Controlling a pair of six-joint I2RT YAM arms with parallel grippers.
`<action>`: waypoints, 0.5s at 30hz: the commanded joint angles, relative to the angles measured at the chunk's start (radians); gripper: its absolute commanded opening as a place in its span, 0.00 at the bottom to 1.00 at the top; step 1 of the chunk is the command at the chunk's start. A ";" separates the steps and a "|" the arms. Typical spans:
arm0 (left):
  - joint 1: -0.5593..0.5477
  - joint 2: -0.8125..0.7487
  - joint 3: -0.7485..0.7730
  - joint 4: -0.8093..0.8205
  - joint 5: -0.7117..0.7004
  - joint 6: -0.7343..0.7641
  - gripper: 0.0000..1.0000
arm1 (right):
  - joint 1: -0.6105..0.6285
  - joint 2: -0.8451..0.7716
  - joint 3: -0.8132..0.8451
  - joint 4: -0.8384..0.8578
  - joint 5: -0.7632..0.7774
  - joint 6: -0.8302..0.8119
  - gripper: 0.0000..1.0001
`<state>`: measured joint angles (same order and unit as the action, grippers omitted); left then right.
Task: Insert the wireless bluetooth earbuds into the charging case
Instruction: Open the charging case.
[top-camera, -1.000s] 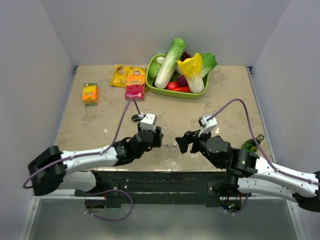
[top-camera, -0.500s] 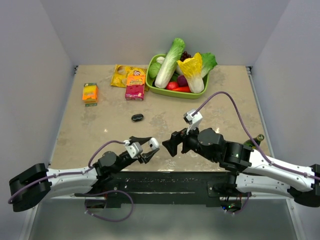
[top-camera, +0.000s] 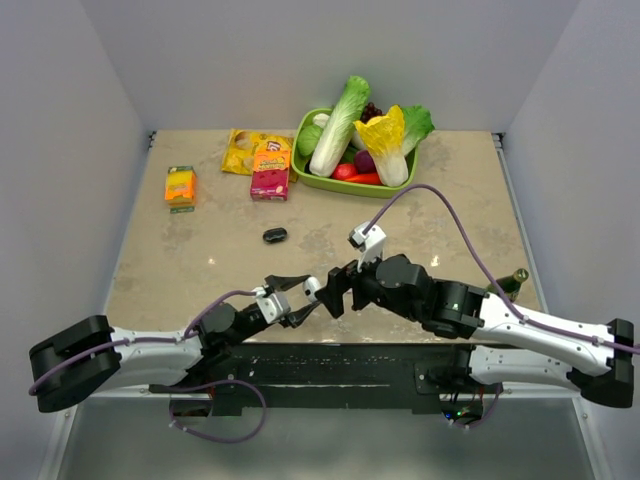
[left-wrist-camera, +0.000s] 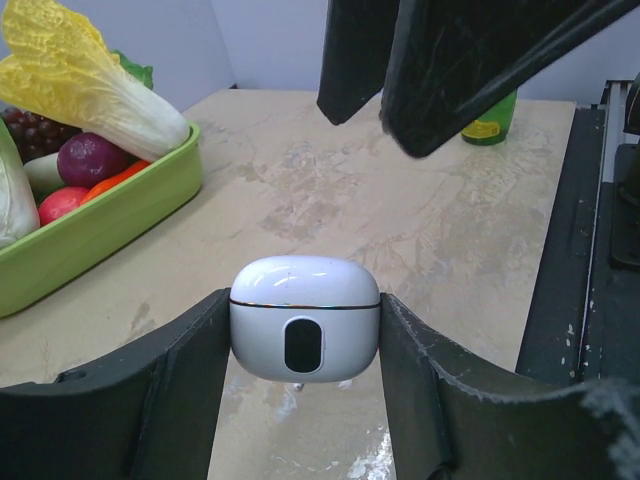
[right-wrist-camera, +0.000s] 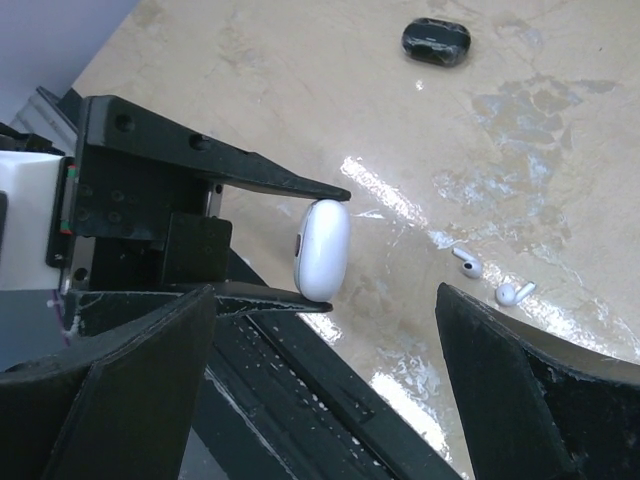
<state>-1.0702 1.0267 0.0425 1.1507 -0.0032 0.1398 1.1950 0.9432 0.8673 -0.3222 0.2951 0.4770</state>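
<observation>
Left gripper (top-camera: 300, 296) clamped on charging case (left-wrist-camera: 305, 318), lid shut, near-centre of the surface (right-wrist-camera: 300, 90). Right gripper (top-camera: 335, 288) spread wide, empty, just right of it, facing the case. Both earbuds (right-wrist-camera: 467, 264) lie loose on the surface close by, side by side, not touching.

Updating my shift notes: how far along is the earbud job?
Done: charging case gripped in left end effector, lid shut. In hand: open right end effector hovering by it. Left: both earbuds lie on the table, uninserted.
</observation>
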 joint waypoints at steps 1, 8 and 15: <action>-0.017 -0.008 0.016 0.090 0.016 0.015 0.00 | -0.002 0.058 0.024 0.034 -0.022 0.006 0.94; -0.045 -0.040 0.008 0.081 0.006 0.023 0.00 | -0.017 0.111 0.018 0.051 -0.025 0.005 0.87; -0.059 -0.068 -0.001 0.067 0.006 0.034 0.00 | -0.047 0.118 0.003 0.049 -0.025 0.018 0.84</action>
<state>-1.1164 0.9844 0.0425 1.1492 -0.0040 0.1467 1.1652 1.0691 0.8673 -0.3107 0.2695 0.4793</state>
